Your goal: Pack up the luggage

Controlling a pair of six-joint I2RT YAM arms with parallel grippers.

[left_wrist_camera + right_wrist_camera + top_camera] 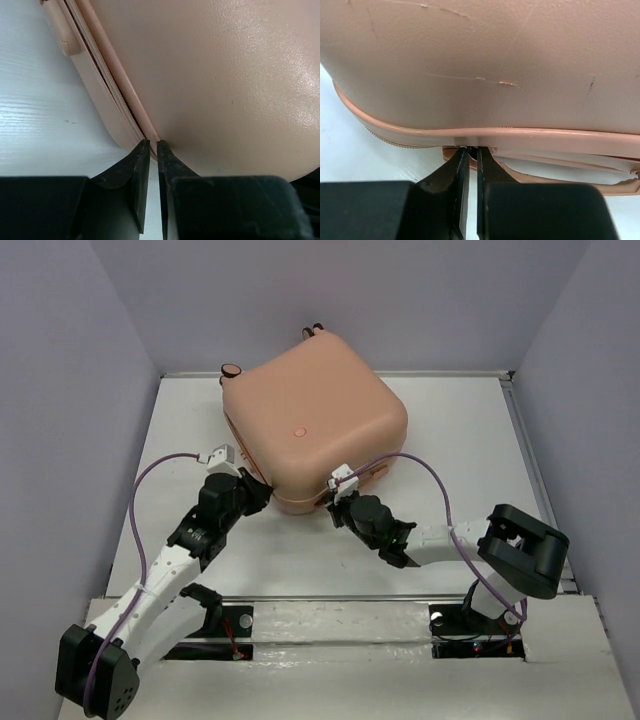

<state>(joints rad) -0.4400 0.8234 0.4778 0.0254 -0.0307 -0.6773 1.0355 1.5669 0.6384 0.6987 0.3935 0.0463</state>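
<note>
**Closed luggage with both grippers at its near seam.** The luggage (310, 430) lies flat in the upper centre of the overhead view, on the white table (450, 440). Its lid is down and two wheels (231, 370) project at its upper-left corner.

The left gripper (260, 493) meets the case at its lower-left rounded corner. In the left wrist view its fingertips (145, 150) stand at the zipper (107, 85) line, with the jaws drawn to a narrow slit. Whether anything thin is pinched between them cannot be told.

The right gripper (337, 500) meets the lower edge of the case just right of centre. In the right wrist view it (471, 152) sits under the overhanging rim (545, 134), the jaws likewise almost together. A small tab may lie at the tips, but the view does not settle it.

**Handling.** The shell reads as a stiff, smooth moulded plastic, faintly scuffed and glossy. It is judged too broad and too slick for either claw to span or grip on its face. The case probably slides on the table sooner than it deforms.

Likely purchase points are the thin projecting features: the seam lip, the zipper tape and its pull, and the handle strip to the lower right under the rim. One arm may need to brace the case while the other pulls. A pinch on the lip could slip off.
</note>
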